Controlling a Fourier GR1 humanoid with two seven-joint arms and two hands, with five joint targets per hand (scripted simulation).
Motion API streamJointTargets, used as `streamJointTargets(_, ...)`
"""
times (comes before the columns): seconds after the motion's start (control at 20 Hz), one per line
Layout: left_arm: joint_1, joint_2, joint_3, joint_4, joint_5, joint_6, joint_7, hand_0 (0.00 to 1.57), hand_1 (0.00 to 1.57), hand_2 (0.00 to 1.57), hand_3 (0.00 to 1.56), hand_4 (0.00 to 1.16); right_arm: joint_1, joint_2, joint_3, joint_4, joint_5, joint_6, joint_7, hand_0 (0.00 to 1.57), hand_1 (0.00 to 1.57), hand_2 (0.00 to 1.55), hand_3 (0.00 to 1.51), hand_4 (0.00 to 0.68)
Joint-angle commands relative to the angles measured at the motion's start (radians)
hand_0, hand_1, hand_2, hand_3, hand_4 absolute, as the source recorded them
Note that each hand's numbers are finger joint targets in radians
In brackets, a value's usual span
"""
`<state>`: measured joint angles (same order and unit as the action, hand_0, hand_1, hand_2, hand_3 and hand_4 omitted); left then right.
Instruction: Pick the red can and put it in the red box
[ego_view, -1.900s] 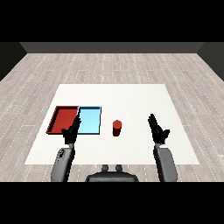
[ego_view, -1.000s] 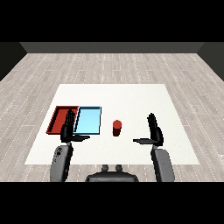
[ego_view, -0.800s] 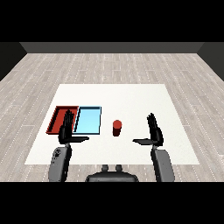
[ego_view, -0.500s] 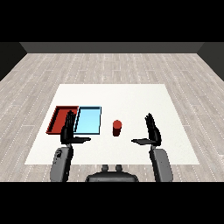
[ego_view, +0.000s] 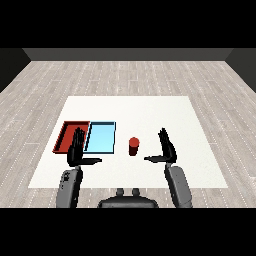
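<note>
Red can (ego_view: 133, 146) sits upright mid-frame, right of the light blue tray (ego_view: 100, 137). My right hand (ego_view: 167, 148) is spread beside it, not touching; left hand (ego_view: 76, 150) spread too, over the red tray (ego_view: 66, 135).

1. A white bench (ego_view: 150, 107) stood on a grey plank floor (ego_view: 125, 75).
2. A red tray (ego_view: 66, 131) and a light blue tray (ego_view: 101, 137) lay side by side on the left part of the bench, touching, the red one further left.
3. A red can (ego_view: 133, 146) stood upright just right of the light blue tray, apart from it.
4. The right hand (ego_view: 167, 149) hovered near the can's right side, fingers straight, thumb pointing left toward the can, not touching it.
5. The left hand (ego_view: 77, 150) hung over the near edges of the trays, fingers straight, thumb pointing right.
</note>
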<state>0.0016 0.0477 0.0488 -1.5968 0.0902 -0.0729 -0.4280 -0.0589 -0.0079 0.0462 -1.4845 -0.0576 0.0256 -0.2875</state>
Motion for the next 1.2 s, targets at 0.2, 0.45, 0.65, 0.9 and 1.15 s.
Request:
streamJointTargets(0.2, -0.032, -0.008, -0.004, -0.036, 0.007, 0.023, 0.053, 0.00, 0.00, 0.00, 0.00, 0.00, -0.119, 0.008, 0.030, 0.211, -0.046, -0.025, -0.046, 0.00, 0.00, 0.00, 0.00, 0.000)
streamJointTargets(0.45, 0.007, 0.006, 0.012, -0.045, 0.027, -0.002, 0.040, 0.00, 0.00, 0.00, 0.00, 0.00, -0.195, 0.008, 0.039, 0.341, -0.099, -0.040, -0.107, 0.00, 0.00, 0.00, 0.00, 0.000)
streamJointTargets(0.65, -0.037, -0.001, 0.005, -0.043, 0.025, 0.017, 0.082, 0.00, 0.00, 0.00, 0.00, 0.00, -0.201, 0.008, 0.134, 0.354, -0.155, -0.086, -0.117, 0.00, 0.00, 0.00, 0.00, 0.000)
streamJointTargets(0.9, 0.005, -0.030, -0.022, -0.054, -0.009, 0.045, 0.049, 0.00, 0.00, 0.00, 0.00, 0.00, -0.263, 0.004, 0.040, 0.529, -0.189, -0.011, -0.194, 0.00, 0.00, 0.00, 0.00, 0.000)
streamJointTargets(1.15, -0.015, -0.045, -0.065, -0.136, -0.014, 0.106, 0.150, 0.00, 0.00, 0.00, 0.00, 0.00, -0.275, 0.008, 0.195, 0.533, -0.239, -0.131, -0.201, 0.00, 0.00, 0.00, 0.00, 0.000)
